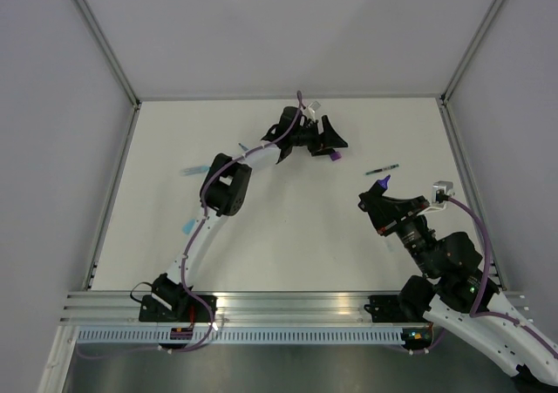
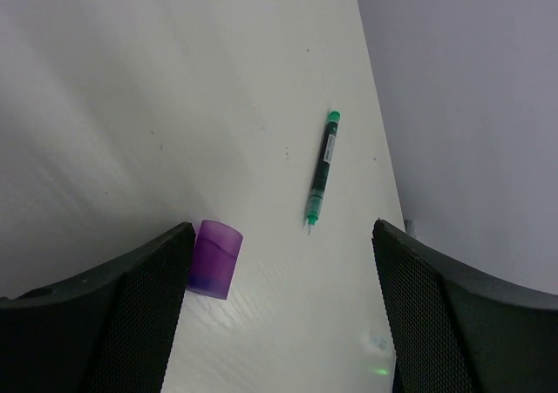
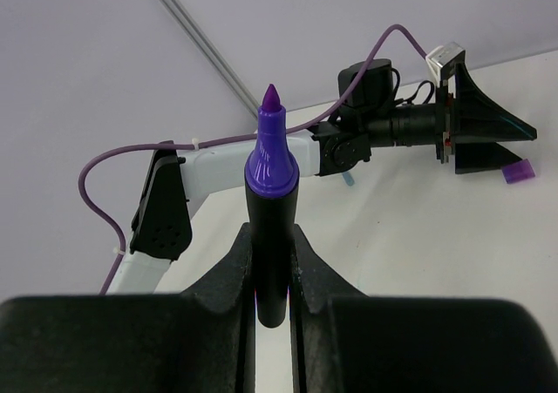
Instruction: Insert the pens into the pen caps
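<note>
**Writing and labels.** The thin dark green pen (image 2: 321,171) carried a pale label strip along its barrel, the print too small to read. No other writing was legible.

**Purple cap (image 2: 215,258).** A short translucent tube lying on its side on the white table (image 1: 288,236), with a darker band near its base.

**Left gripper (image 2: 281,236).** Its fingers were spread wide and grasped nothing. The cap sat inside the jaws, hard up against one finger (image 2: 148,297). Actual contact could not be judged.

**Green pen.** It lay flat, well apart from the cap and beyond it in the left wrist view. It had a green end cap and a bare fine tip pointing back toward the gripper.

**Black-and-purple marker (image 3: 272,201).** It had a black barrel, a purple collar and a conical nib pointing upward. The right gripper (image 3: 272,245) was clenched on its barrel, off the table, well to the right of the cap and nearer the arm bases.
</note>
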